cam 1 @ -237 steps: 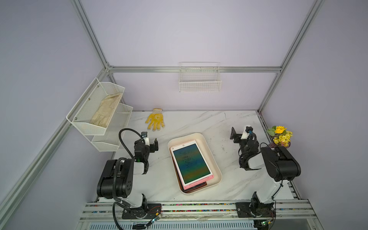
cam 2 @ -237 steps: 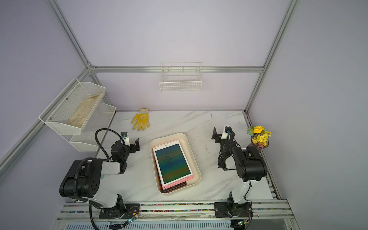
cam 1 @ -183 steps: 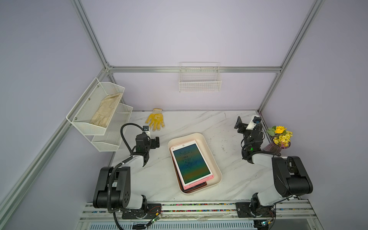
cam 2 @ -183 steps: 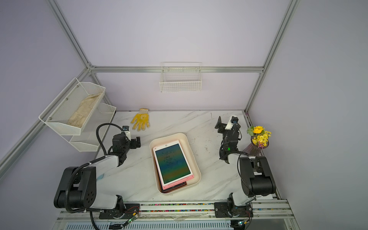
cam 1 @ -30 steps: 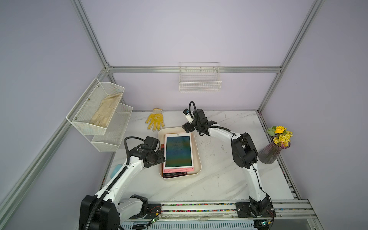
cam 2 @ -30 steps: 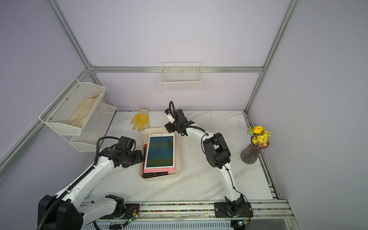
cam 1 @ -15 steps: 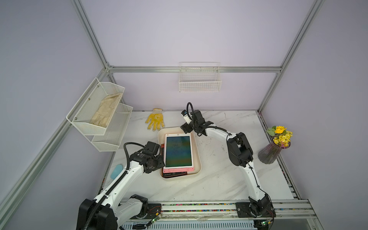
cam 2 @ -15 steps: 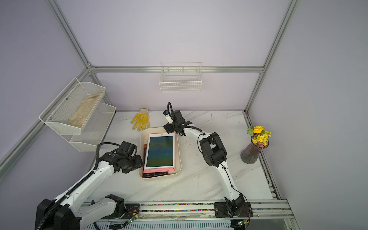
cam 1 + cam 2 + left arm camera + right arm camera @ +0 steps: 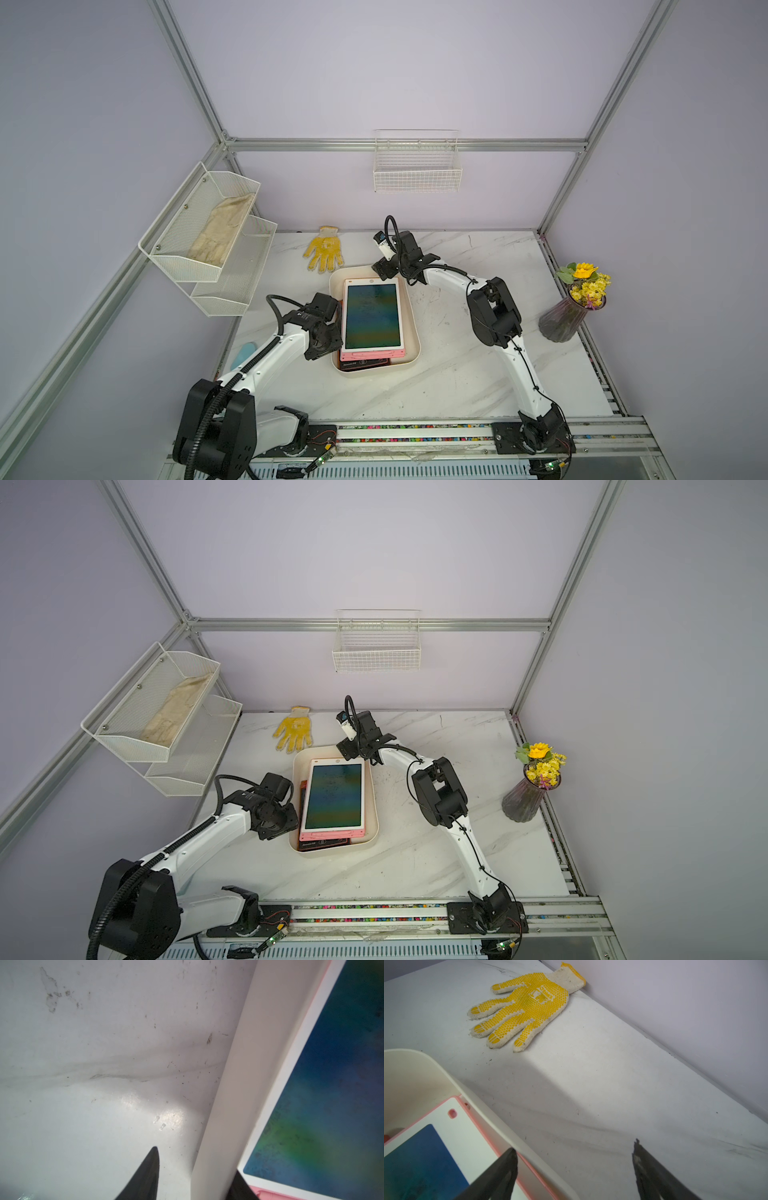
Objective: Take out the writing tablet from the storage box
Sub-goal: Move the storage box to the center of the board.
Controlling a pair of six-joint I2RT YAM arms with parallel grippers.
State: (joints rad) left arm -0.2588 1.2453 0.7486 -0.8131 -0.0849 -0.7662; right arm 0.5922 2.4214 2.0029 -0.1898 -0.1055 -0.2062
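The writing tablet [image 9: 372, 316] [image 9: 336, 798], white and pink-edged with a blue-green screen, lies on top of a stack inside the cream storage box [image 9: 412, 324] [image 9: 372, 808]. My left gripper [image 9: 336, 332] [image 9: 195, 1159] straddles the box's left wall [image 9: 239, 1084]: one finger is outside over the table, the other inside by the tablet [image 9: 332, 1095], with a gap still showing. My right gripper [image 9: 384, 270] [image 9: 574, 1145] stands open across the box's far wall [image 9: 415, 1076], one finger over the tablet's edge [image 9: 425, 1157], the other over the table.
A dark tablet [image 9: 363, 363] pokes out under the pink one. A yellow glove [image 9: 325, 254] [image 9: 525, 1005] lies behind the box near the back wall. A flower vase [image 9: 575, 307] stands at the right. A mesh shelf [image 9: 208, 241] and a wire basket [image 9: 417, 166] hang on the walls.
My left gripper's jaws have narrowed around the box's left wall, and it has shifted slightly toward the front. The right gripper has edged a little left along the far wall.
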